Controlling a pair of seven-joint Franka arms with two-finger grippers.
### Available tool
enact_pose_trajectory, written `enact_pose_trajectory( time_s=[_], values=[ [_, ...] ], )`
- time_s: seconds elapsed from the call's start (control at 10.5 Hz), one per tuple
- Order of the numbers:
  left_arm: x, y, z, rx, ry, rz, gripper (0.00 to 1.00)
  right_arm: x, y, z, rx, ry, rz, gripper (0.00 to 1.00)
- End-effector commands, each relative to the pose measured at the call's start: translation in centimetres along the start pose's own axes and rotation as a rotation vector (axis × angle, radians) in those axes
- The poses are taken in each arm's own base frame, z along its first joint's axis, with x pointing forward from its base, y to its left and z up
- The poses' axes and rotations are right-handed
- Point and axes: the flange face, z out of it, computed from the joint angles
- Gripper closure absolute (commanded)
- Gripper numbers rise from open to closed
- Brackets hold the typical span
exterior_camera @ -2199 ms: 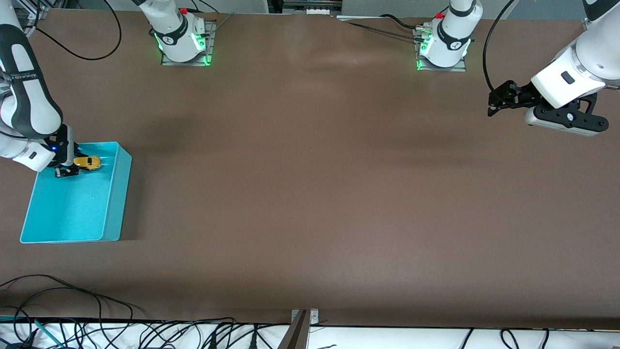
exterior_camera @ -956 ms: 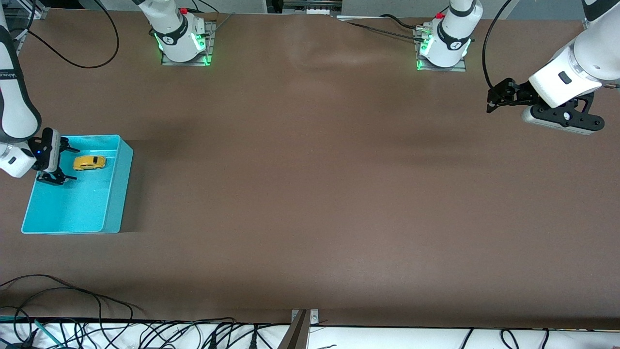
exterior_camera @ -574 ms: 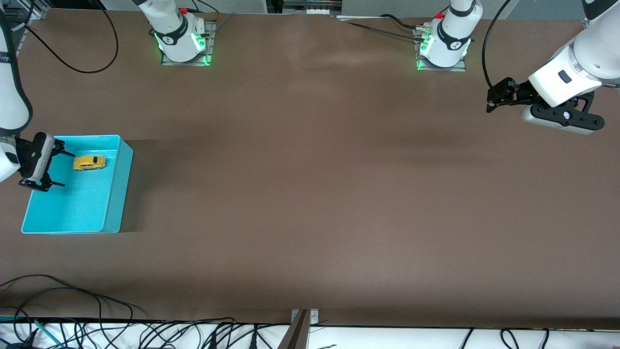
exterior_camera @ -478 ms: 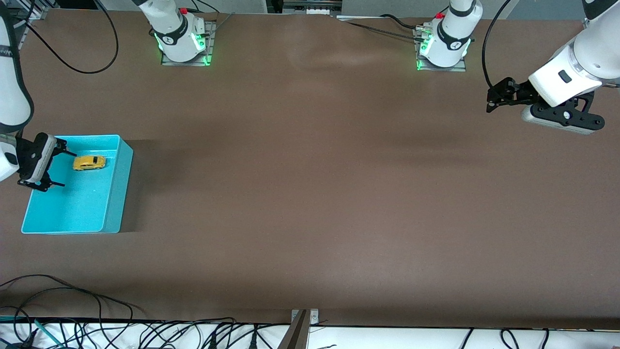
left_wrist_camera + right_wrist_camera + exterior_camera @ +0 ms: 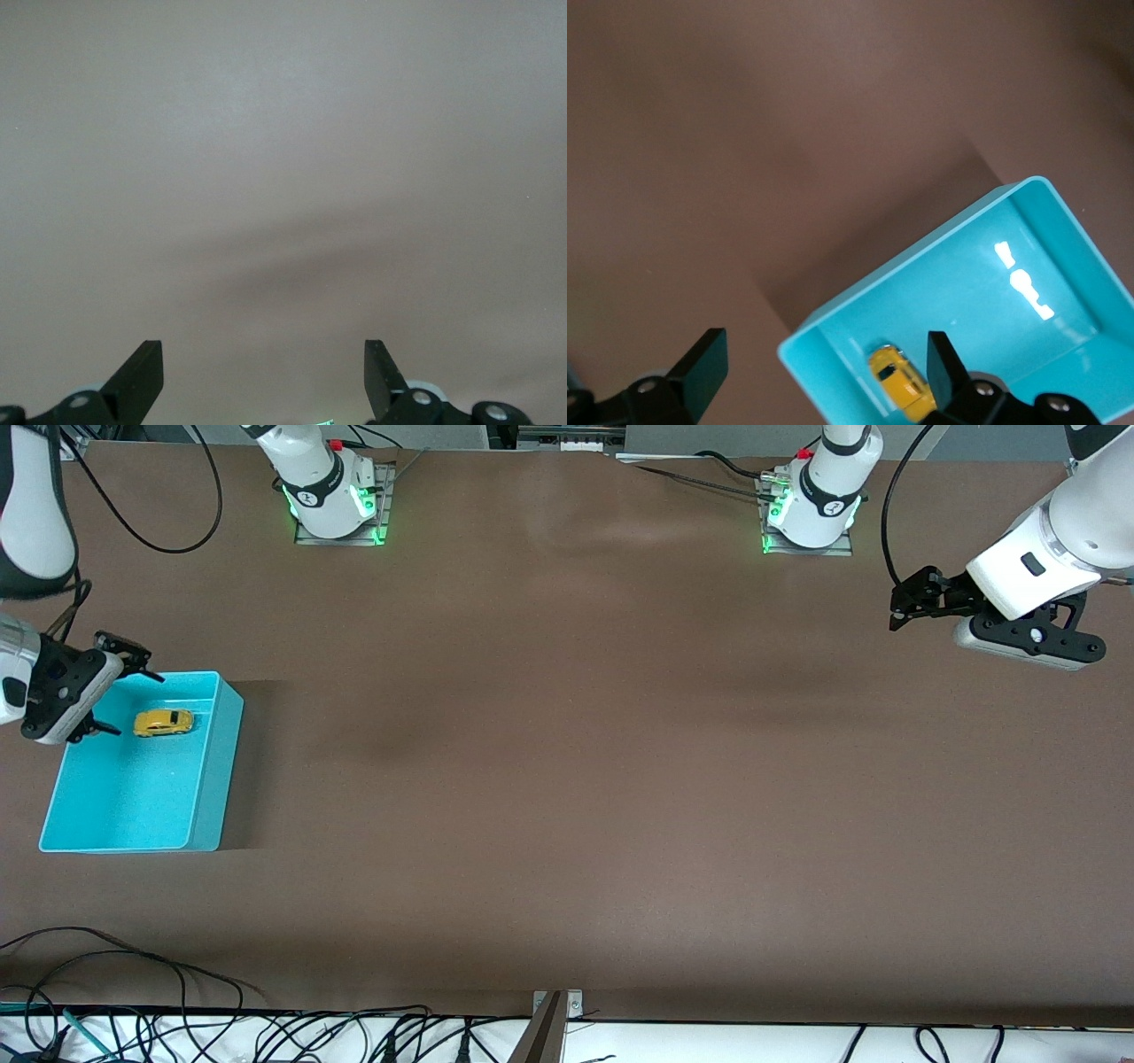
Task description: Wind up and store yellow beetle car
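Observation:
The yellow beetle car lies on the floor of the turquoise bin, in the part farther from the front camera. It also shows in the right wrist view as the car inside the bin. My right gripper hangs open and empty over the bin's corner, apart from the car; its fingers stand wide in the right wrist view. My left gripper waits open over bare table at the left arm's end, with nothing between its fingers.
The bin stands at the right arm's end of the brown table. Both arm bases sit along the table's top edge. Loose cables lie at the front edge near the camera.
My right gripper let go of the car, leaving it in the bin, then rose and drew back toward the bin's corner. The bin shifted slightly early on. The left arm barely moved.

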Motion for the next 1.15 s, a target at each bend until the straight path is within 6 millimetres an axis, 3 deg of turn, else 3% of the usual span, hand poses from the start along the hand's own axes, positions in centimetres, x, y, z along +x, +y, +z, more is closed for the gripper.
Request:
enact_pose_trajectory(
  time_s=[0.0,0.29,0.57,1.05],
  values=[
    [0.0,0.3,-0.7,-0.015,-0.001,-0.007,0.00,1.1,-3.4,-2.3,-0.008,-0.006,0.201,0.00],
    [-0.1,0.1,-0.7,-0.016,-0.001,-0.008,0.00,4.6,-7.4,-5.2,-0.058,0.019,0.533,0.00],
    [-0.1,-0.1,-0.7,-0.016,-0.002,-0.010,0.00,7.0,-9.1,-7.8,-0.084,0.070,0.803,0.00],
    [0.0,0.7,-0.7,-0.013,-0.002,-0.001,0.00,7.6,-9.6,-10.8,-0.129,0.071,0.907,0.00]
  ],
)
